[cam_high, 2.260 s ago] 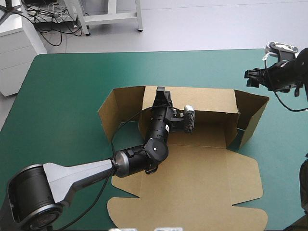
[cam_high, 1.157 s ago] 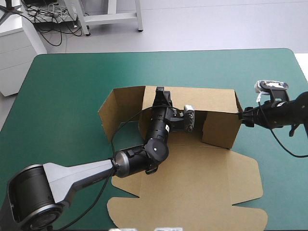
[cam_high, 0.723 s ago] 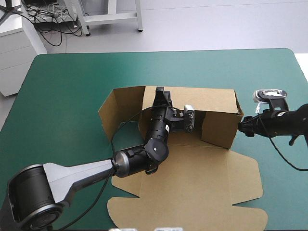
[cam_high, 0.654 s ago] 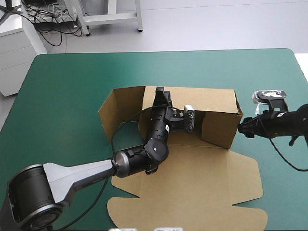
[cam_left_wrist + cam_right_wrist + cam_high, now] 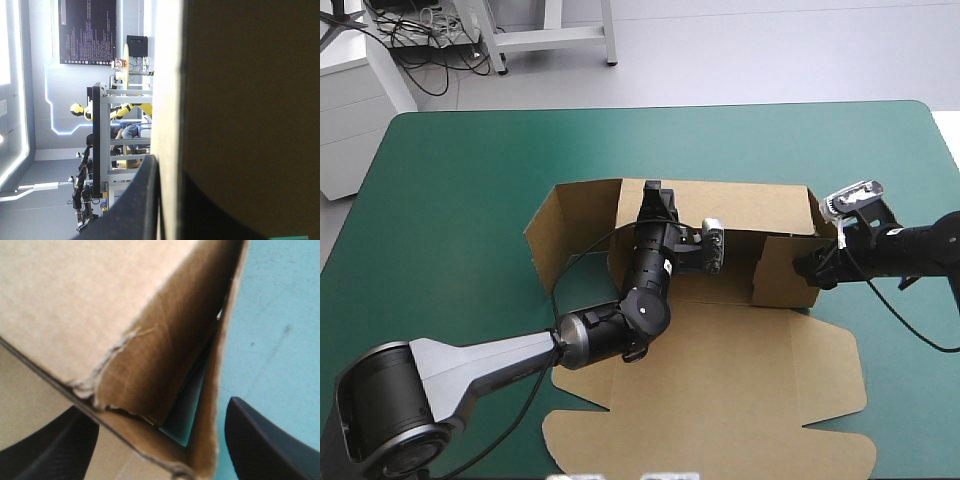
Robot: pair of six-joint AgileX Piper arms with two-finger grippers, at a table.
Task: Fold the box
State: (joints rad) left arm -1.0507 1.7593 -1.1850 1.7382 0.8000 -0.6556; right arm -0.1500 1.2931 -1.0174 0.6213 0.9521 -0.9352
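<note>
The brown box [image 5: 720, 370] lies in the middle of the teal-green table [image 5: 460, 180], only partly raised. Its lid panel [image 5: 710, 420] is flat on the near side of the box, notched tabs at its outer edge, and its back wall [image 5: 750, 205] stands upright along the far side.

At the box's left end a flap [image 5: 548, 245] splays outward from the back wall. At the right end the right flap [image 5: 788, 275] is swung inward and stands upright across that end.

The left gripper [image 5: 655, 196] reaches over the box floor to the top edge of the back wall, left of the wall's middle. In the left wrist view its black fingers [image 5: 137, 205] are pressed together on that board, whose pale edge runs up between them.

The right gripper [image 5: 808, 268] sits at the box's right end, against the outer face of the right flap. In the right wrist view its fingers [image 5: 270, 440] stand wide apart, gripping nothing, and the folded corner of the box juts into the gap between them.
</note>
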